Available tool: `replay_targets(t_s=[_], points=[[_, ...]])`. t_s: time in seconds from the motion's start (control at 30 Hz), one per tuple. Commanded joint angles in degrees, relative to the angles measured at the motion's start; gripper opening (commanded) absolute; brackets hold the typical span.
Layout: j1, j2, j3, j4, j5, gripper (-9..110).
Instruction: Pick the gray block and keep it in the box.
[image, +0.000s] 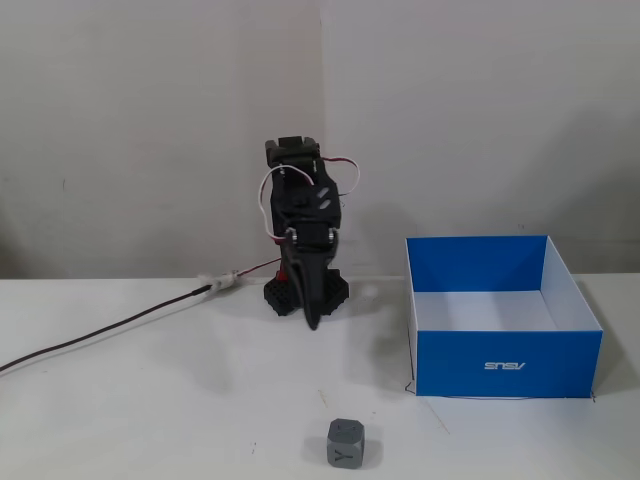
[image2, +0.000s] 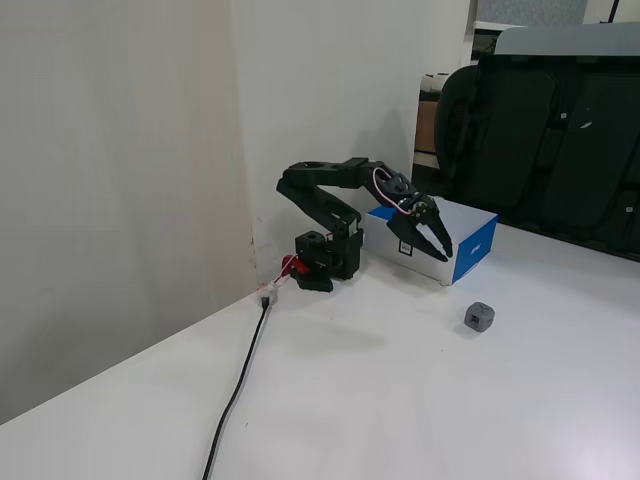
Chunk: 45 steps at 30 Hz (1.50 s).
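Observation:
The gray block (image: 346, 443) is a small cube with a "Y" mark, lying on the white table near the front edge; it also shows in the other fixed view (image2: 479, 316). The box (image: 505, 365) is blue outside and white inside, open-topped, and stands to the right of the arm; it sits behind the gripper in the other fixed view (image2: 478, 248). My gripper (image: 313, 322) hangs nose-down in front of the arm's base, well behind the block and left of the box. Its jaws taper to one tip and look shut and empty (image2: 447, 254).
A black cable (image: 120, 325) runs from the arm's base to the left across the table, also seen in the other fixed view (image2: 240, 380). A white wall stands behind the arm. Black chairs (image2: 560, 140) stand beyond the table.

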Motion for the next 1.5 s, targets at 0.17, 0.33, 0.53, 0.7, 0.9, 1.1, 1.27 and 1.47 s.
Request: replay_targets(t_s=[0.17, 0.33, 0.53, 0.7, 0.9, 1.1, 1.27, 1.47], points=[[-4.92, -22.50, -15.12, 3.69, 2.81, 4], [-7.03, -38.50, -21.80, 4.31, 5.45, 11], [-9.05, -45.88, -26.46, 4.04, 9.05, 29], [-6.59, -55.72, -34.01, 5.71, 15.12, 34], [-4.39, -62.40, -37.97, 3.52, 17.75, 29], [0.09, -72.07, -47.55, 5.27, 20.65, 28], [-0.70, -77.34, -52.21, 7.65, 20.74, 28], [-2.46, -77.26, -51.86, 7.82, 20.30, 1]])
